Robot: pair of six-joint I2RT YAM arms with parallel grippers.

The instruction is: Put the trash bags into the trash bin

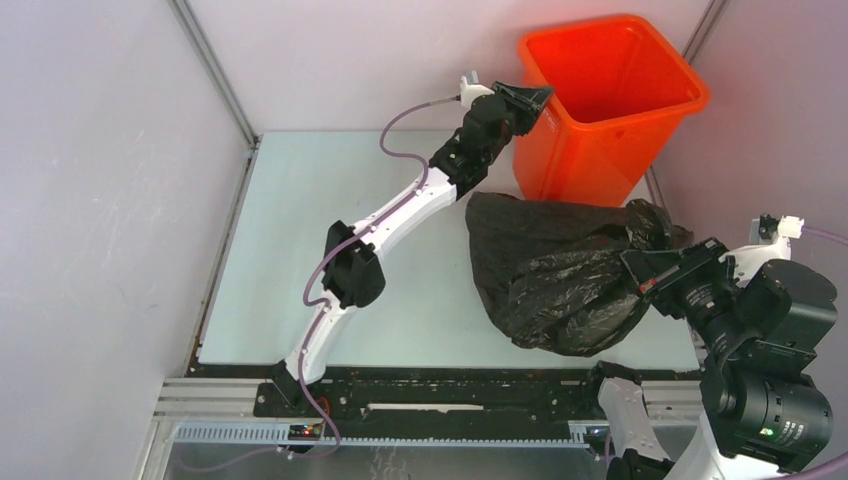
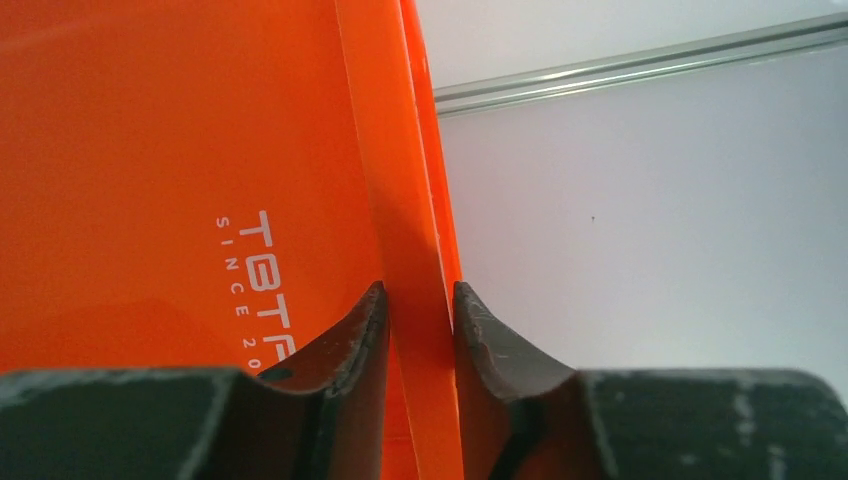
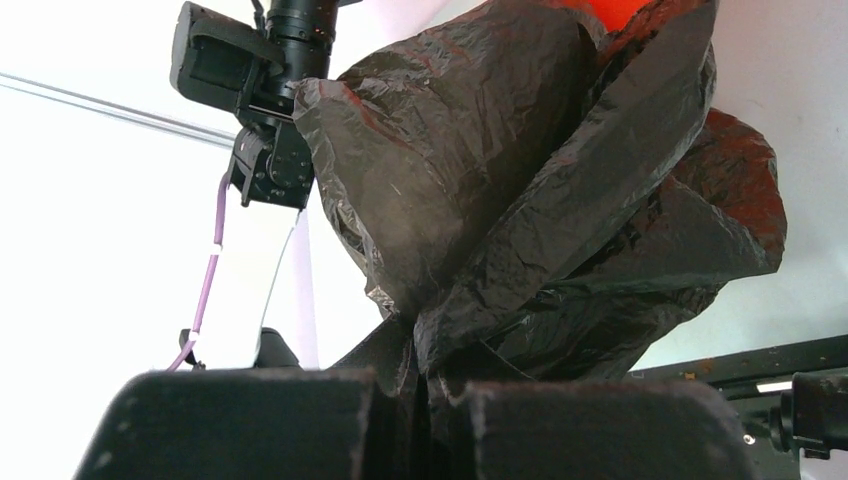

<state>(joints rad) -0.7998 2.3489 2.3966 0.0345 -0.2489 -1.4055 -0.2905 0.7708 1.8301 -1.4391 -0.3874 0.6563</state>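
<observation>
The orange trash bin (image 1: pixel 585 160) stands upright at the far right corner of the pale worktop (image 1: pixel 300 250), its mouth open to the top camera. The left pincer (image 2: pixel 418 300) reaches to the bin's near-left corner and is clamped on the rolled rim there, with one dark finger (image 2: pixel 350 340) pressed against each face of the thin orange wall. White lettering, partly cut off, shows on the wall beside that grip. The black trash bag (image 1: pixel 550 270) hangs crumpled from the right pincer above the worktop, in front of the bin, and all of it is outside the tub. The right pincer (image 3: pixel 420 385) is closed tight on a bunched fold at the bag's right edge. In the right wrist view the glossy plastic fans out from between its fingers, with a reddish tint where orange shows through.
</observation>
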